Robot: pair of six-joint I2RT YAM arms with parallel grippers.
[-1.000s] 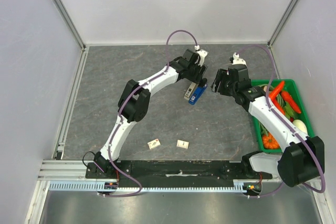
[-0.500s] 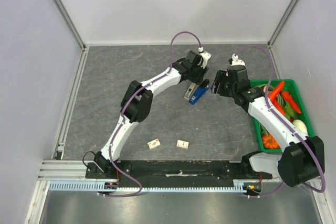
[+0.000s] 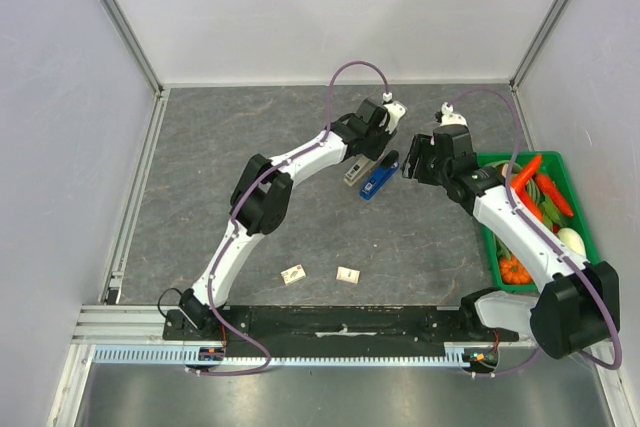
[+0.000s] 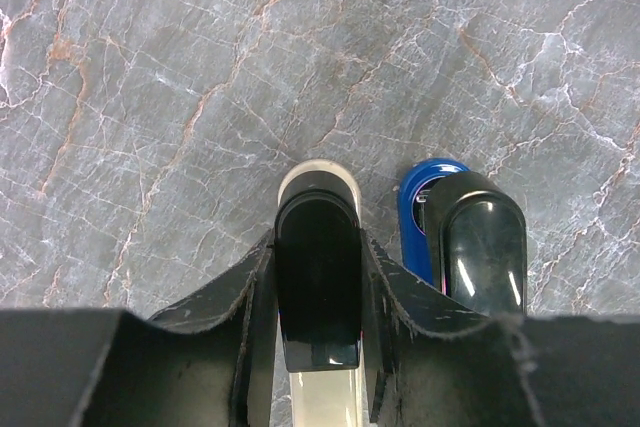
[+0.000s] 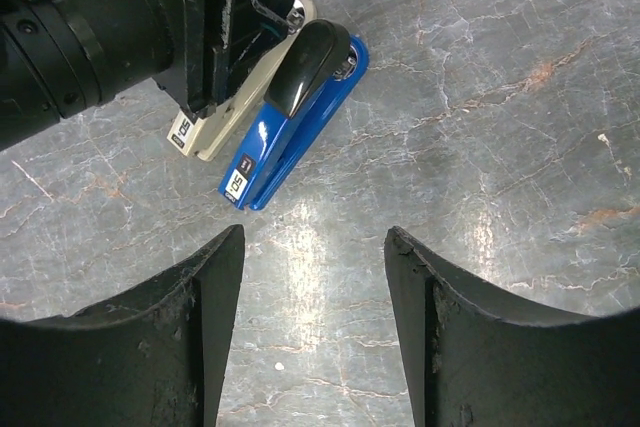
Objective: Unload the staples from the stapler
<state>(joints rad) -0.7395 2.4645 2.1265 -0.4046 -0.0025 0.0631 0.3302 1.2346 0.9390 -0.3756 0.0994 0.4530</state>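
The left arm has reached a little farther out and to the right than a second ago, while the right arm has barely shifted. Two staplers lie on the grey marbled worktop [image 3: 220,137], far of the middle and between the two arms, side by side. The left hand [image 4: 317,247] pinches the cream stapler by its black end. The blue stapler [image 5: 285,137] rests just beside it, glossy, with a rounded black end of its own. The right hand [image 5: 313,237] hovers near the blue stapler with its fingers spread, touching nothing. The main risk is that nothing restrains the cream stapler's other end. Any pull or twist on the black end would probably drag the other end across the smooth worktop. The black cap looks slick, so the pinch could also slide off it. No staples show in any view, so loose ones could spill unnoticed if the cream stapler is tipped.
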